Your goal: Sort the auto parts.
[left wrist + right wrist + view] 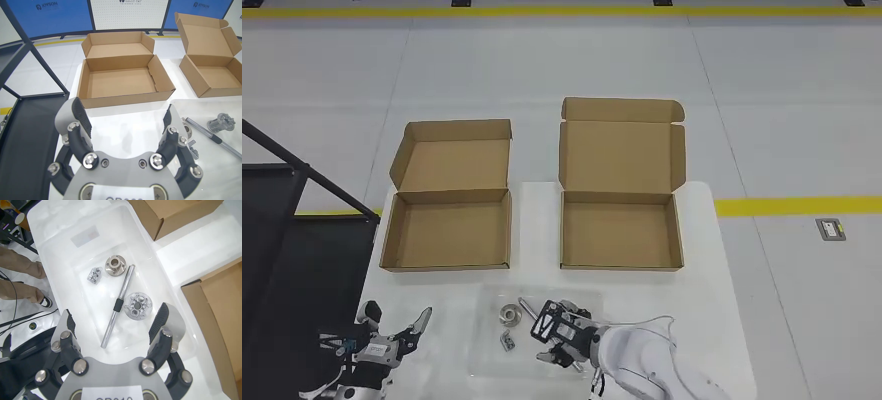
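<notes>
Parts: all four sit loose in a clear tray (62, 256) at the near edge of the worktop (535, 230), about mid-width. None is sorted yet.
- rod (122, 289) with a black sleeve, lying flat
- flanged hub (115, 265), bore up, by one end of the rod
- drilled block (94, 275), just beside the hub
- slotted disc (138, 306), close against the rod's sleeve

Right tool (117, 313): hangs over the tray, jaws spread wide, nothing held. The rod and disc lie below the gap, so my guess is that one of these is the first pick. They lie so close that taking one may nudge the other.

Left tool (122, 106): fully open and empty, over the near left corner, away from the tray. Probably parked there to leave the other arm room.

Left box (446, 235) and right box (620, 235): at the far edge, side by side, lids folded back, both empty. Presumably one per part type.

Surface: white, smooth worktop.

Room: pale floor (542, 60) with a yellow line (802, 206). A black frame (302, 180) stands off the left edge. Blue panels and a pegboard (128, 13) stand beyond the far edge.
</notes>
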Tool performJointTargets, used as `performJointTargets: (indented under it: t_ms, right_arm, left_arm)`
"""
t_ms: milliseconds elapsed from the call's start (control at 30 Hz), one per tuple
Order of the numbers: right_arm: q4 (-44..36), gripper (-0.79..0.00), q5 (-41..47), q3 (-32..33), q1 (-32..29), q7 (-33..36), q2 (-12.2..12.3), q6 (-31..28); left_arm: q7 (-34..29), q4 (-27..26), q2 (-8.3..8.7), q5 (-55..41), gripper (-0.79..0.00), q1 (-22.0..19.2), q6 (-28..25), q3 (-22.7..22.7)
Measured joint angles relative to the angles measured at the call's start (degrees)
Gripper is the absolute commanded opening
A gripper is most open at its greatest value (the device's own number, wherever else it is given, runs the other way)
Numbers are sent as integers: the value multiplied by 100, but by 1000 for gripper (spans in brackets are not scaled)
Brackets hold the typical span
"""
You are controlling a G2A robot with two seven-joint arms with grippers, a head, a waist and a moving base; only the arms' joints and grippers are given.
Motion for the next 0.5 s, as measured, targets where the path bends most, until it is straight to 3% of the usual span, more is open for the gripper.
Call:
performJointTargets:
  t_ms: [267,433,500]
  right_arm:
    - [619,0,93,-445,438,385,-274,954]
    - [810,0,12,-569,538,423,-366,1137]
    - [903,-74,-59,-613,587,432,-407,1241]
  left_arm:
    - [0,0,0,0,0,0,0,0]
    - [0,0,0,0,0,0,0,0]
    - [0,0,0,0,0,0,0,0]
